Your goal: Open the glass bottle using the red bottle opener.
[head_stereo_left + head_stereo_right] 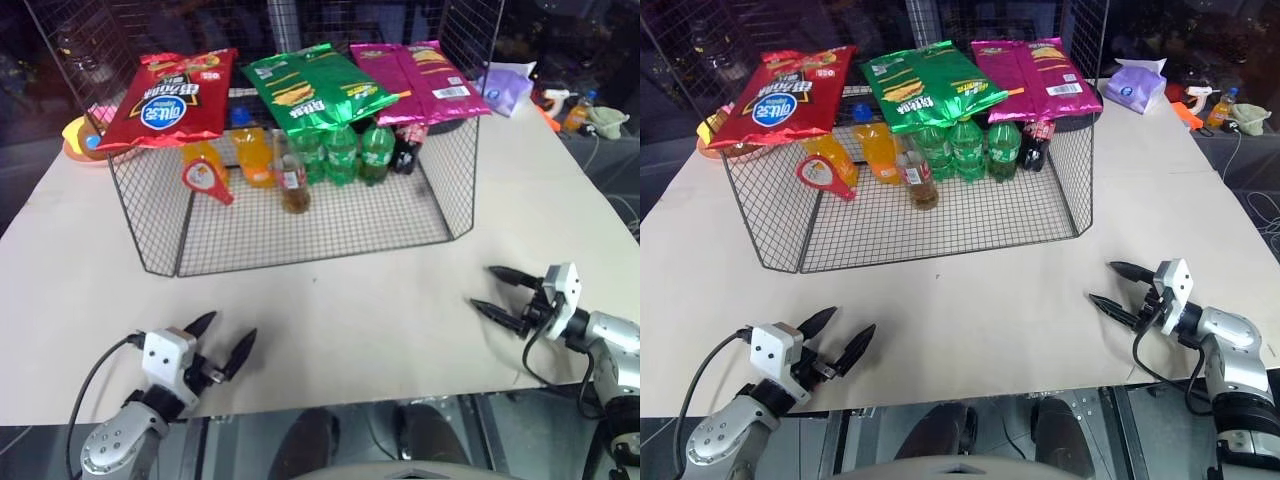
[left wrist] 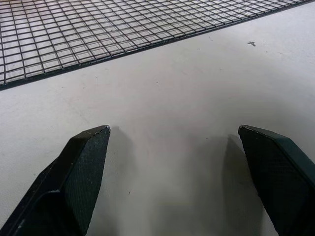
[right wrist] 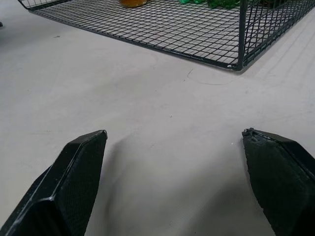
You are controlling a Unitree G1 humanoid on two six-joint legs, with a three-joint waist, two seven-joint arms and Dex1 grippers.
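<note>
1. The small clear glass bottle (image 1: 293, 180) of amber-brown liquid stands upright on the floor of the black wire-mesh rack (image 1: 320, 225), just in front of the green plastic bottles (image 1: 343, 152).
2. The flat red bottle opener (image 1: 205, 180) leans by the orange soda bottles (image 1: 232, 152), to the glass bottle's left.
3. Left gripper (image 1: 221, 345) sits low over the pale table (image 1: 380, 310), fingers spread wide, nothing in them.
4. Right gripper (image 1: 492, 292), same deal: spread wide, empty, well apart from the rack.

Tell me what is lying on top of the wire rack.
Three snack bags lie across the wire rack's top: a red bag, a green bag and a pink bag. They cover the tops of some of the bottles standing behind, so those caps cannot be seen.
</note>
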